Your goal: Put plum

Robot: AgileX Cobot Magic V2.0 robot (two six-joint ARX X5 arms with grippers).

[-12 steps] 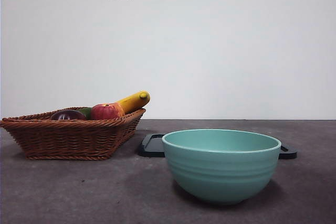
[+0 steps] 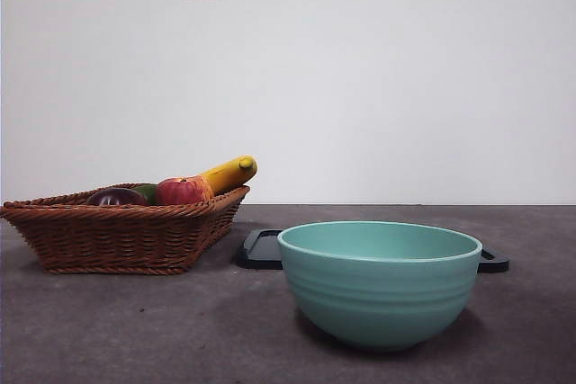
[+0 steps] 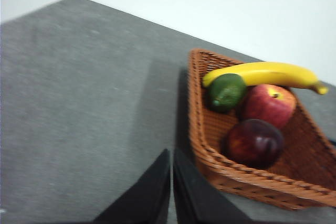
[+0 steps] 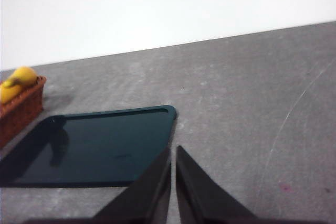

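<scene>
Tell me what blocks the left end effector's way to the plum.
Only the basket rim lies between the left end effector and the plum. The plum's top is uncovered; the apple sits beside it.

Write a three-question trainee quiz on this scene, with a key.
1. True or false: the plum lies in the wicker basket.
2. Which fruit sits against the banana? A) green fruit B) orange C) pear
3. Fill in: the left gripper has its fingers ____.

Key: 1 true; 2 A; 3 shut.
</scene>
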